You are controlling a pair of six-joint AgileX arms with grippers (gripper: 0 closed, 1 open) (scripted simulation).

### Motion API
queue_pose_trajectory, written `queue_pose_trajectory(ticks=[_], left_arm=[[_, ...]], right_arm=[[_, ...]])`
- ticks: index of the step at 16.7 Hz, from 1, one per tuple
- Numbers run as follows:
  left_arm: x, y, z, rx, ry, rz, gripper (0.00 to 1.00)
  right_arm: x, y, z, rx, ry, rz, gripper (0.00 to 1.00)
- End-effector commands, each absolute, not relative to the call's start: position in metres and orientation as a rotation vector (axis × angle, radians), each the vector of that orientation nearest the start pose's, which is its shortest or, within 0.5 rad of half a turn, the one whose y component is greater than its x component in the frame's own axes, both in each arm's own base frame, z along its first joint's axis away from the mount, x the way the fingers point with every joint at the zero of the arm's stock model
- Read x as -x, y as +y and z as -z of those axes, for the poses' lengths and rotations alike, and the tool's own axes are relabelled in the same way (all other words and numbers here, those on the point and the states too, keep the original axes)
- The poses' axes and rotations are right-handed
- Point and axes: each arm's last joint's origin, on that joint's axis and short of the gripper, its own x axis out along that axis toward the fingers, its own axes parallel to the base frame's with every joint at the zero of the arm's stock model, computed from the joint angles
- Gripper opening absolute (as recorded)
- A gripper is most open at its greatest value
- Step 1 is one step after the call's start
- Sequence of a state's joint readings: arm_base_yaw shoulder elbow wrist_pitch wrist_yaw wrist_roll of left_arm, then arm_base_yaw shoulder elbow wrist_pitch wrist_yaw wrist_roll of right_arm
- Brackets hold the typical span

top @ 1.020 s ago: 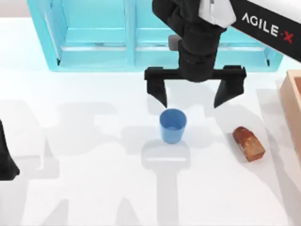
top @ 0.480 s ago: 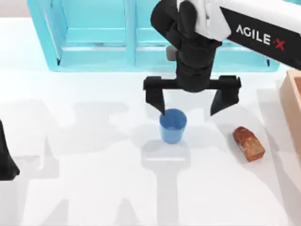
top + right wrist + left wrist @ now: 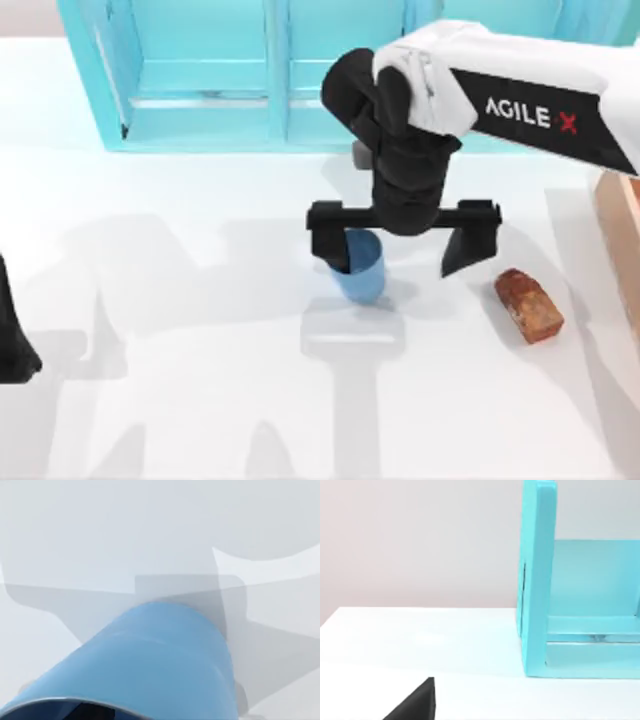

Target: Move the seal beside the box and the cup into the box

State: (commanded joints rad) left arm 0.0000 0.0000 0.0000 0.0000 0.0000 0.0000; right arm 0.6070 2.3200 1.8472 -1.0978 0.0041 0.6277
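The blue cup [image 3: 365,275] stands upright near the table's middle. My right gripper [image 3: 398,250] hangs open right over it, its fingers spread wide. One of those fingers [image 3: 332,243] overlaps the cup's left rim, and the other is well off to the cup's right. The right wrist view has the cup [image 3: 155,660] very close. The reddish-brown seal [image 3: 528,305] lies flat to the right of the cup, apart from the gripper. At the right edge stands the tan box [image 3: 612,225]. My left arm [image 3: 14,340] is parked at the left edge.
A large turquoise shelf unit [image 3: 280,80] runs along the back of the table, just behind the right arm, and its side wall [image 3: 537,580] appears in the left wrist view. White tabletop lies open at the front and left.
My right gripper has come down and toward the front, from behind the cup to right over it. One finger now covers the cup's left rim. Seal and left arm have not moved.
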Motion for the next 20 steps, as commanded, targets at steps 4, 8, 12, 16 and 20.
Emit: queue_pose_trajectory(ticks=[4, 8, 12, 16, 20], left_arm=[[-0.1057, -0.0012, -0.16, 0.0, 0.0, 0.0, 1.0], [-0.1057, -0.0012, -0.16, 0.0, 0.0, 0.0, 1.0], [-0.1057, -0.0012, -0.16, 0.0, 0.0, 0.0, 1.0], [-0.1057, -0.0012, -0.16, 0.0, 0.0, 0.0, 1.0], [-0.1057, -0.0012, -0.16, 0.0, 0.0, 0.0, 1.0]], right_arm=[[-0.3677, 0.2614, -0.136, -0.008, 1.571, 0.008, 0.77], [-0.3677, 0.2614, -0.136, -0.008, 1.571, 0.008, 0.47], [-0.3677, 0.2614, -0.136, -0.008, 1.571, 0.008, 0.17], [-0.3677, 0.2614, -0.136, -0.008, 1.571, 0.008, 0.0], [-0.3677, 0.2614, -0.136, -0.008, 1.571, 0.008, 0.0]])
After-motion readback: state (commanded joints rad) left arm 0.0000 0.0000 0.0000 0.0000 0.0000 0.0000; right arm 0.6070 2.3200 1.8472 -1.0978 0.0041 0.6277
